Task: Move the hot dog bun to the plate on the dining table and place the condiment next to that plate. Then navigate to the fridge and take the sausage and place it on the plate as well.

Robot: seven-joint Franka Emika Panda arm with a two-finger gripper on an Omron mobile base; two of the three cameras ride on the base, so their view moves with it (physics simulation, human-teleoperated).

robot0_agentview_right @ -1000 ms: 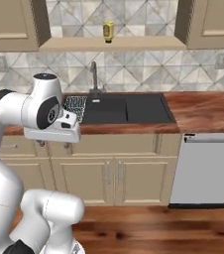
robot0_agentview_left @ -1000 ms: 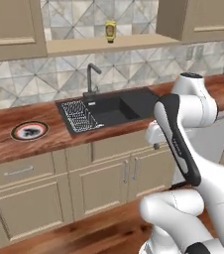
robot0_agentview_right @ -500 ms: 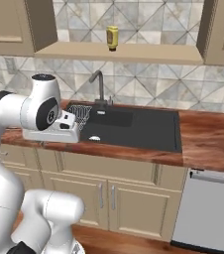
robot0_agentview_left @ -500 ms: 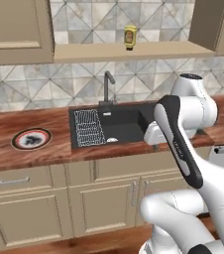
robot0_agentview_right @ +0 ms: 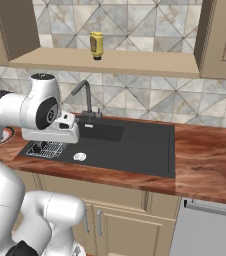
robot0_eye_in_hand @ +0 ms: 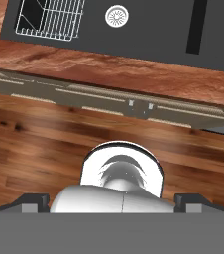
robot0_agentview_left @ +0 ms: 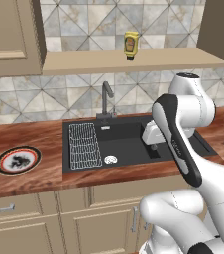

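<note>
warm wood, black sink, grey-beige tile

the counter (robot0_agentview_left: pixel 29 141) is reddish-brown wood grain; the sink (robot0_agentview_left: pixel 134 146) is matte black with a pale wire rack (robot0_agentview_left: pixel 83 145) and a silvery drain (robot0_agentview_left: pixel 110 159). the plate (robot0_agentview_left: pixel 18 159) has a red rim, white band and dark centre pattern. the condiment bottle (robot0_agentview_left: pixel 131 44) is yellow with a darker label on a tan shelf (robot0_agentview_left: pixel 84 62). the backsplash (robot0_agentview_right: pixel 150 102) shows grey and beige triangles; the cabinets (robot0_agentview_left: pixel 44 223) are beige, the floor (robot0_eye_in_hand: pixel 29 149) brown plank.
</note>
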